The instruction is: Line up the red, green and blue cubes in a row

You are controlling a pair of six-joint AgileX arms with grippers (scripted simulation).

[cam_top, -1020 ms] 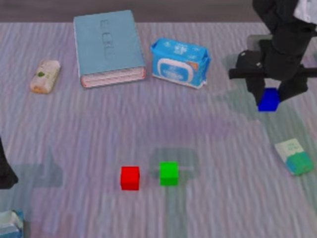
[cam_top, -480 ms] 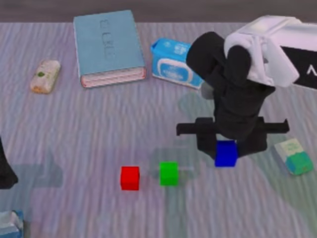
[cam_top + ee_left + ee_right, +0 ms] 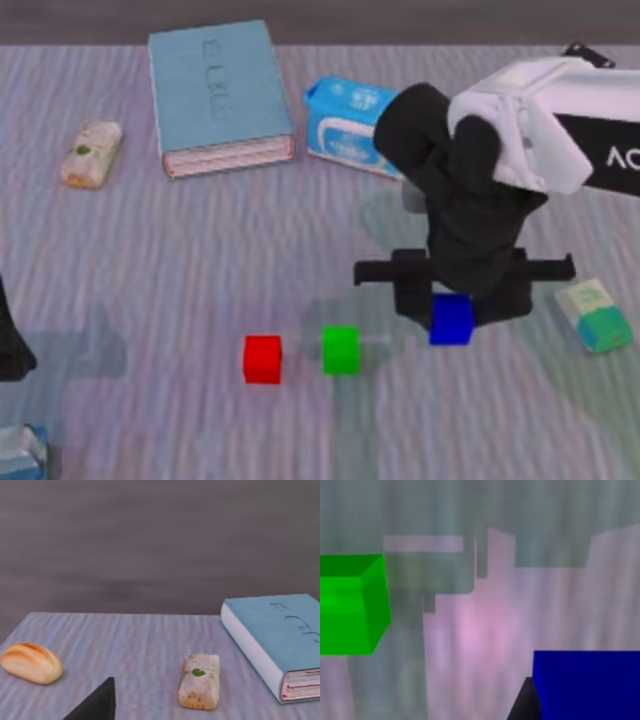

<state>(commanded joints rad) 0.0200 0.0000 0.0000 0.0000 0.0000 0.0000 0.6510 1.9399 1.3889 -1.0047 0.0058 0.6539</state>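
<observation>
Top view shows the right end effector (image 3: 451,318) grasping the blue cube (image 3: 451,320); left wrist view alone shows a bread roll (image 3: 31,662).

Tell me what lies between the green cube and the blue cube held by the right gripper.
Nothing: only bare table between the green cube and the blue cube in the right gripper, as the top and right wrist views show.
</observation>
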